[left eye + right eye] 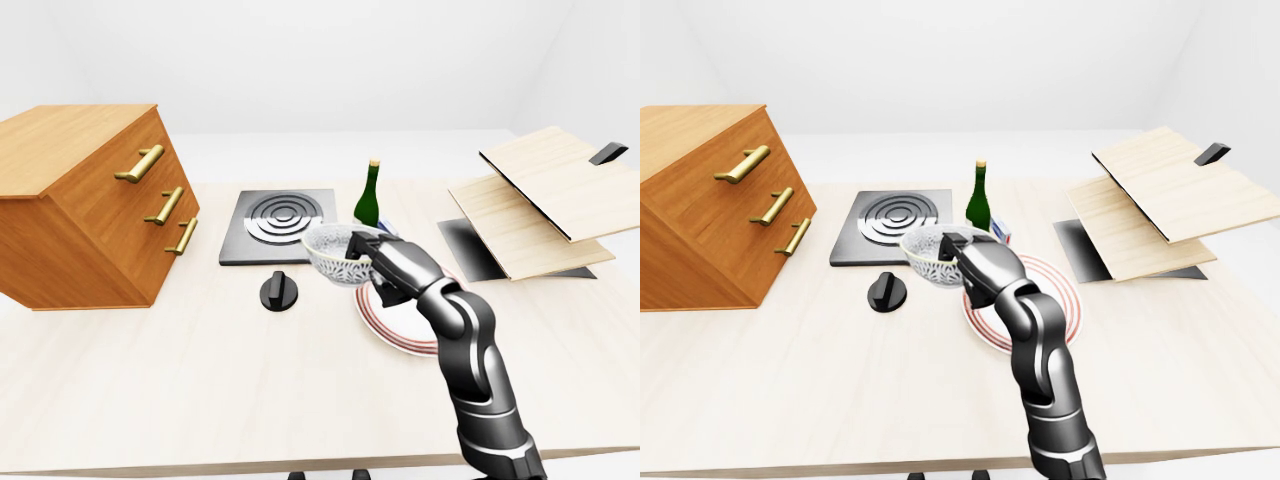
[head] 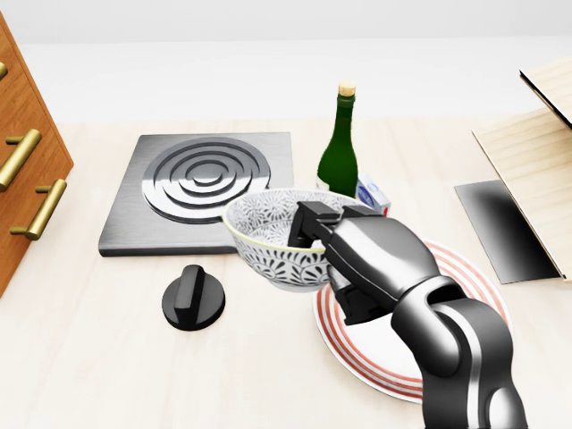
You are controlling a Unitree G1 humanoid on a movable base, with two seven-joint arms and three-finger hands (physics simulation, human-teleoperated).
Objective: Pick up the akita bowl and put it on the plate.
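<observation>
The right hand [image 2: 371, 259] pinches the akita bowl [image 2: 264, 234] by its right rim, fingers closed over the edge. In the head view the bowl sits upright, mouth up, left of the hand. It is round, with no long axis, and overlaps only the left edge of the plate [image 2: 469, 273], which lies rightward
</observation>
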